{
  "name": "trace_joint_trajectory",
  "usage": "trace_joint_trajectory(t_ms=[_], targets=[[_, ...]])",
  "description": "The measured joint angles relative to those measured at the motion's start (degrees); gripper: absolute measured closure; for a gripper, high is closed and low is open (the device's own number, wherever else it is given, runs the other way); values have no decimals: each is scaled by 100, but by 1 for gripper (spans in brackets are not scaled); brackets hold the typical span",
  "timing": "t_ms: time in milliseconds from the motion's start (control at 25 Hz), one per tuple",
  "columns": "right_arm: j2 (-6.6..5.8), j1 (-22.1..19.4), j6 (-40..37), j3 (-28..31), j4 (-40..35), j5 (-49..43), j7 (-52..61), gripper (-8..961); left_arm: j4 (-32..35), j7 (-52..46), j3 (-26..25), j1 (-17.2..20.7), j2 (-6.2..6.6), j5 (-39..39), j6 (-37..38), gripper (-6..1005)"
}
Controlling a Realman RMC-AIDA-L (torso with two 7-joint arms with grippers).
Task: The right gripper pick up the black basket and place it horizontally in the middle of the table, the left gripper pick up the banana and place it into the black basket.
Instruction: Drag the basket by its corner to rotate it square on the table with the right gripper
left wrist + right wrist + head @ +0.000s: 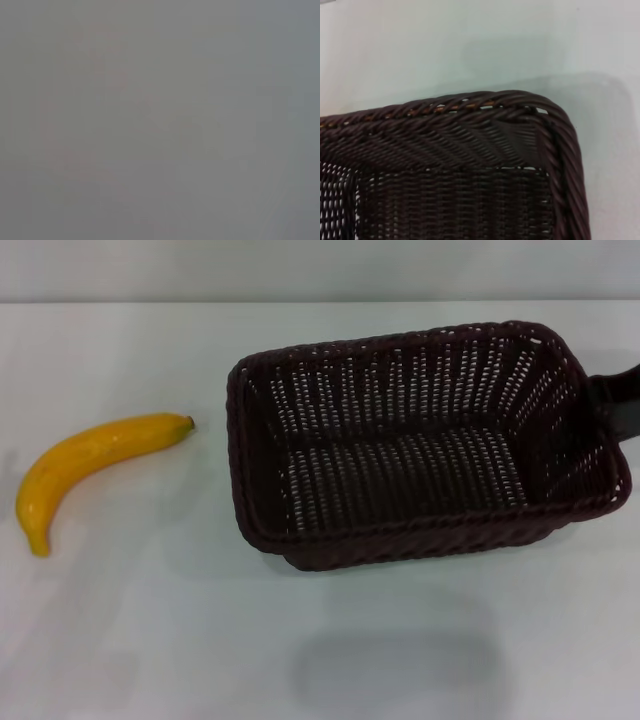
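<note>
Black basket (420,440) touching right gripper (618,400)

You see little of the robot here: only the right claw (618,400), a dark black, blocky end piece with a rounded upper edge and a matte, unmarked surface, showing at the head view's right edge. You can make out no cables, screws or lettering on it. Its fingers are hidden from you.

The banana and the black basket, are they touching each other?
Apart. The head view shows it: a strip of white table lies between the banana dark tip and the black basket left rim.
</note>
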Motion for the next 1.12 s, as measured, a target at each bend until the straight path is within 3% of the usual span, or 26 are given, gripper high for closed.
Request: trace_joint_trajectory(t_ms=[320, 600, 840, 1120], targets=[[44, -401, -131, -85, -132, 355, 204, 819, 12, 0, 0, -90, 4, -1, 7, 109], [-11, -843, -218, -683, -242, 985, 432, 816, 14, 7, 0, -201, 4, -2, 23, 108], [-40, -878, -202, -1289, -217, 1108, 357, 812, 58, 8, -1, -252, 4, -1, 100, 109], [-50, -890, -219, -1370, -173, 1134, 369, 808, 72, 9, -2, -228, 2, -1, 109, 108]])
